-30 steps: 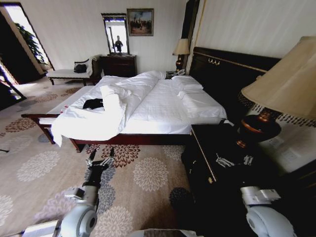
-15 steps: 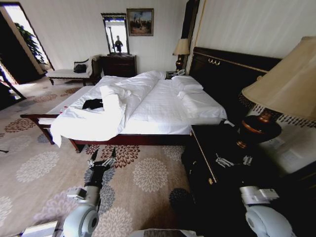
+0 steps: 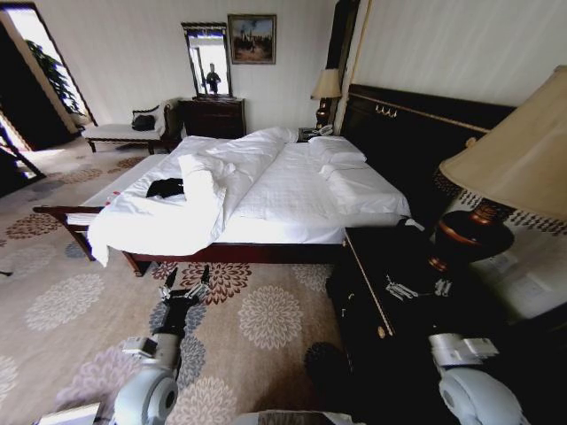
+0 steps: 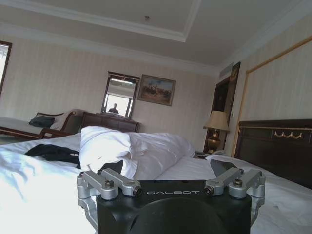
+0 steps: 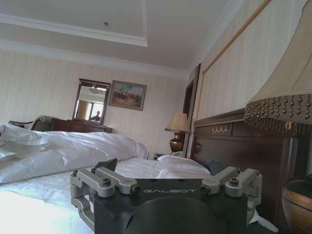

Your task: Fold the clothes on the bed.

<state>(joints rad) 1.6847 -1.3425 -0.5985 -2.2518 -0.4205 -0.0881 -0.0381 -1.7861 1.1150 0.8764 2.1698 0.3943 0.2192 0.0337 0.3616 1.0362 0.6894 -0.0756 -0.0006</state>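
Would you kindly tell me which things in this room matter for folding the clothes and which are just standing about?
Part of the job:
- black T-shirt, lying crumpled on the bed
- bed
- left gripper, over the carpet, short of the bed
- right gripper, above the dark nightstand

Just about:
- bench
- bedside lamp
- mirror
- painting
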